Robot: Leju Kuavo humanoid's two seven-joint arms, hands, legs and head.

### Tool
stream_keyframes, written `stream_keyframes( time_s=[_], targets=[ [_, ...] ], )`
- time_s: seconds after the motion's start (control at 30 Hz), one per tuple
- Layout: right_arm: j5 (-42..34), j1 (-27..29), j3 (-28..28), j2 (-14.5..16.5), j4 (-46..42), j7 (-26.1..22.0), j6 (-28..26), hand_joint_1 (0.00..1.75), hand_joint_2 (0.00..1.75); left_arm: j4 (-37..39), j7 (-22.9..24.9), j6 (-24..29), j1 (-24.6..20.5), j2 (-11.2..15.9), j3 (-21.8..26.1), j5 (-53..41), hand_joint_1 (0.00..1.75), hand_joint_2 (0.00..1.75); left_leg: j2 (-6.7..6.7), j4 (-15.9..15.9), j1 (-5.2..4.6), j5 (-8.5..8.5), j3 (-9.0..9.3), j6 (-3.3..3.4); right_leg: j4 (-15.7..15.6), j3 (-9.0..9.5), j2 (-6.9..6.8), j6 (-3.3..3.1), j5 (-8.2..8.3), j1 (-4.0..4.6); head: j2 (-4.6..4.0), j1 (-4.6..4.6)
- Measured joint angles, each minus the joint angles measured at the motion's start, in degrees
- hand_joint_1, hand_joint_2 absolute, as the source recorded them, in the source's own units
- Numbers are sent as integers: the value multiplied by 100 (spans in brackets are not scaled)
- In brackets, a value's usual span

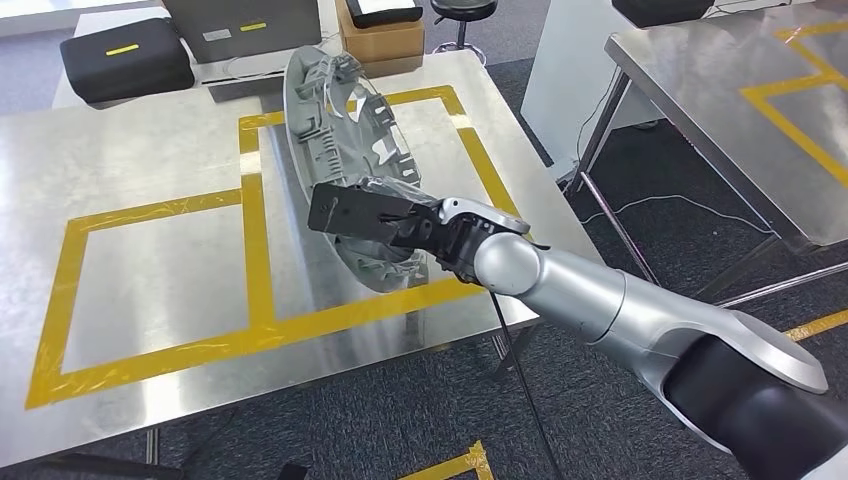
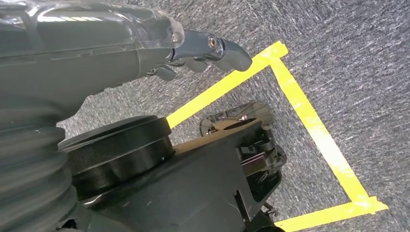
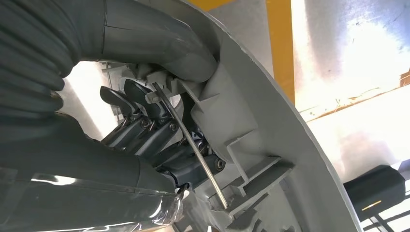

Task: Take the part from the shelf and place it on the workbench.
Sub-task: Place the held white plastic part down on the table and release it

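From my remote station I see the right hand (image 1: 415, 225) clamped on the grey moulded plastic part (image 1: 340, 130) over the steel workbench (image 1: 130, 160), the silver right arm (image 1: 600, 300) reaching in from the near side. The part is long and curved, standing on edge rather than lying flat; its long axis runs away from the hand toward the far side of the bench, the near end just below the hand by the yellow tape (image 1: 255, 240) that marks out boxes on the bench top. Whether its lower edge touches the steel I cannot tell. In the right wrist view, the thick thumb (image 3: 159, 43) presses on the part's ribbed inner face and the darker fingers (image 3: 145, 121) curl behind a rib. The left hand (image 2: 212, 50) hangs above grey carpet (image 2: 348, 58) crossed by yellow floor tape (image 2: 309, 121), holding nothing, its fingers loosely apart.
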Motion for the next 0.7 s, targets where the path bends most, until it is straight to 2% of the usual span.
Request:
stream_keyframes(
  time_s=[0.17, 0.3, 0.43, 0.57, 0.7],
  targets=[
    [121, -44, 3, 120, 180, -1, -1, 175, 175, 0, 3, -10, 1, 0, 0, 0, 0, 175, -5, 0, -1, 0, -2, 0, 0, 0, 0, 0, 0, 0, 0, 5],
    [205, -300, 9, 290, 382, 0, 0, 175, 175, 0, 41, -15, 1, -13, 0, -17, 0, 175, -5, 0, -1, 0, -2, 0, 0, -1, 0, 0, 0, 0, 0, 4],
    [245, -597, 5, 445, 540, 13, 15, 0, 0, 0, 27, -13, 0, -38, -1, -63, 0, 175, -8, 0, 0, 0, -1, 0, 0, -1, 0, 0, 0, 0, 0, 2],
    [257, -770, 2, 513, 653, 46, 35, 0, 0, 0, 5, 26, -3, -54, -13, -113, 0, 0, -23, 0, 1, 0, -1, 0, 0, -1, 0, 0, 0, 0, 0, 2],
    [252, -814, 2, 531, 710, 57, 40, 0, 0, 2, 61, 7, -11, -59, -21, -63, 0, 0, -44, 0, 1, 0, -1, 0, -1, 2, -7, 0, 0, 0, 0, 2]
  ],
)
